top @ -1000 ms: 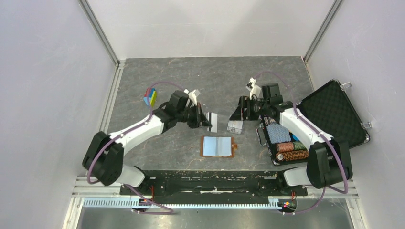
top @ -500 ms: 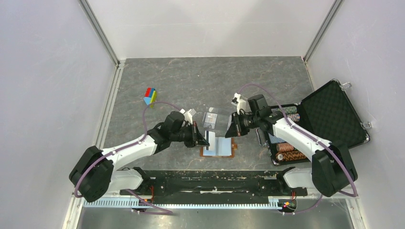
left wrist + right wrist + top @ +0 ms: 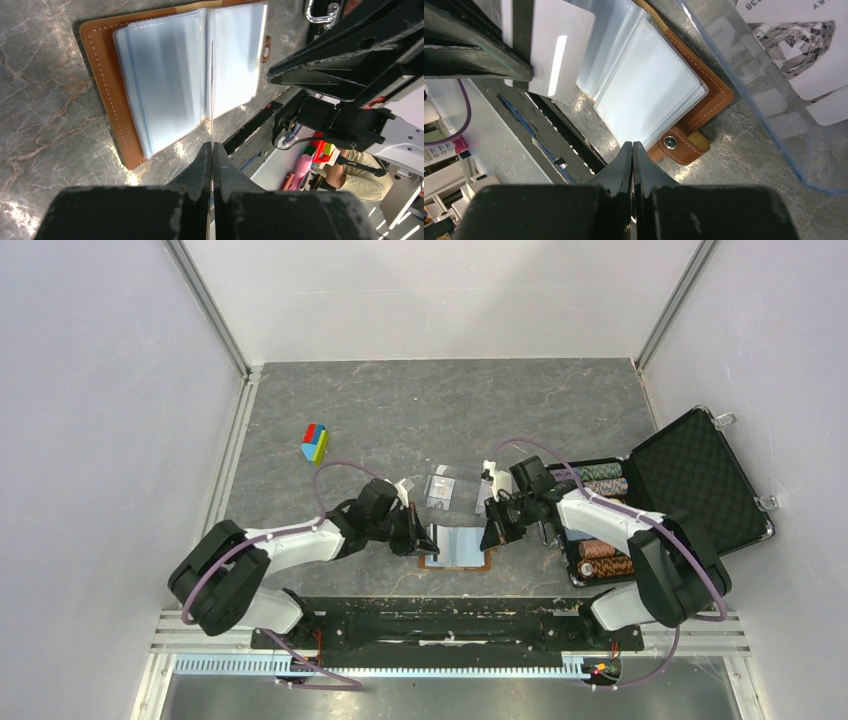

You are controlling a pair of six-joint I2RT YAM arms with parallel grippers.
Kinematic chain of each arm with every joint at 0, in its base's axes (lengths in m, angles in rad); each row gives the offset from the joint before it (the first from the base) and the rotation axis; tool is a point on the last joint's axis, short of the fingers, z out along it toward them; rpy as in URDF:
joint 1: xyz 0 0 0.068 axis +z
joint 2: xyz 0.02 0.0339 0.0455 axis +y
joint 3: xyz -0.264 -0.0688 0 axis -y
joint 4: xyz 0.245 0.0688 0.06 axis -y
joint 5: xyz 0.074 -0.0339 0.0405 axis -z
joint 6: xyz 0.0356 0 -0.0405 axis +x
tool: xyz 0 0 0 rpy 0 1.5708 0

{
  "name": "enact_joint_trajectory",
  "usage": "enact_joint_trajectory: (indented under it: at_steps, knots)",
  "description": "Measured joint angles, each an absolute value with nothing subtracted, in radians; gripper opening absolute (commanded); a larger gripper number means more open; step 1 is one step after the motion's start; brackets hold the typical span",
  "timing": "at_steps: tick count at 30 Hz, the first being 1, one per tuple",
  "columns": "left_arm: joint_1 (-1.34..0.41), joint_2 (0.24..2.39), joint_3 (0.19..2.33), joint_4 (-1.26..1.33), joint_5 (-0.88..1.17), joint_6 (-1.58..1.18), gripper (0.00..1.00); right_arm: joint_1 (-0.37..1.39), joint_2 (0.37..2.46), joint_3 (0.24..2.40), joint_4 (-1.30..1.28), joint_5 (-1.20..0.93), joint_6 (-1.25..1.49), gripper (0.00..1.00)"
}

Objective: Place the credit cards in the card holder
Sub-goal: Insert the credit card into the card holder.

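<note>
Gripping, left side: our left gripper (image 3: pixel 211 148) is clamped on a credit card (image 3: pixel 555 52), pinching it by one end. Its own camera sees the card only as a thin edge.
Credit card: white with a black stripe, and with a streak of glare in the right wrist view. It is held on edge above the open card holder, over the left fan of sleeves. We cannot tell whether it touches them.
Card holder (image 3: pixel 100 75): brown leather with pale stitching, lying open and flat on the table (image 3: pixel 400 410), near the arm bases and between our two grippers. Its clear sleeves (image 3: pixel 649 95) are spread to both sides, and the snap tab (image 3: pixel 681 145) sticks out at its right edge.
Right gripper (image 3: pixel 632 147): the fingers are pressed together, with the tips low at the sleeve edge next to the snap tab. We cannot tell whether a sleeve is caught between them.
Plastic tray (image 3: pixel 440 488): clear, just beyond the card holder, with a printed diamond picture inside.
Black case (image 3: pixel 700 480): open at the right, its foam-lined lid tilted back, with stacks of chips (image 3: pixel 600 558) in the base.
Coloured blocks (image 3: pixel 315 442): far left, well apart from everything else.
</note>
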State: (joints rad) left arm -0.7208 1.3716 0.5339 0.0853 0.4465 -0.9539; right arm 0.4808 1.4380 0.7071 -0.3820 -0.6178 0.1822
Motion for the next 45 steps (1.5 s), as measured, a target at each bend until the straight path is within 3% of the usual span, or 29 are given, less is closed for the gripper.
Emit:
enact_joint_trajectory:
  at_steps: [11, 34, 45]
  knots:
    - [-0.748, 1.538, 0.598, 0.142, 0.447, -0.953, 0.02, 0.487, 1.48, 0.704, -0.339, -0.596, 0.164, 0.0]
    - [-0.812, 1.628, 0.656, 0.183, 0.437, -0.954, 0.02, 0.489, 1.509, 0.69, -0.364, -0.495, 0.156, 0.0]
    - [-0.82, 1.504, 0.631, 0.121, 0.312, -0.954, 0.02, 0.489, 1.506, 0.685, -0.36, -0.494, 0.157, 0.0]
